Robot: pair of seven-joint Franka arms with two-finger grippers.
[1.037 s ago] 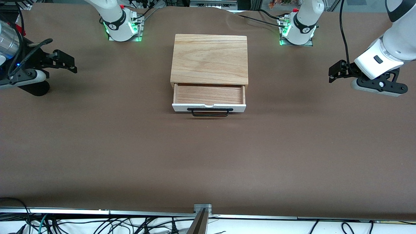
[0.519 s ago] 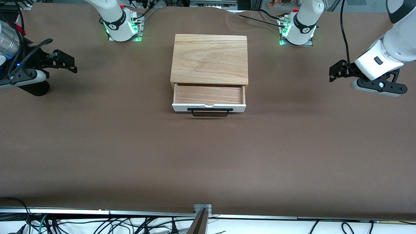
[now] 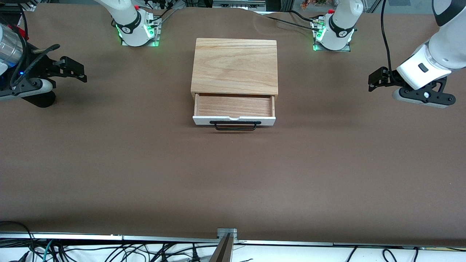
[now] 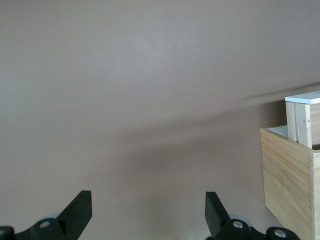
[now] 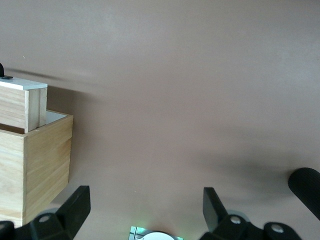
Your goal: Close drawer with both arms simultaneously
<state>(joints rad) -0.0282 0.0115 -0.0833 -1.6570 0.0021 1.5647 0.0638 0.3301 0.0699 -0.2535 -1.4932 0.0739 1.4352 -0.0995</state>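
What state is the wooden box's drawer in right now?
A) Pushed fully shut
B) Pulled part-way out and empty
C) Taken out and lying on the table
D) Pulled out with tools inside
B: the drawer sticks out of the oak box toward the front camera, its wooden bottom bare, while the left gripper and right gripper hang open far from it.

Sitting mid-table, the box (image 3: 235, 67), with the drawer (image 3: 234, 110) sticking out toward the front camera, handle (image 3: 235, 126) nearest it. Hovering over the table (image 3: 233, 174) at opposite ends, well apart from the box: left gripper (image 3: 375, 79) and right gripper (image 3: 74, 70), fingers spread.
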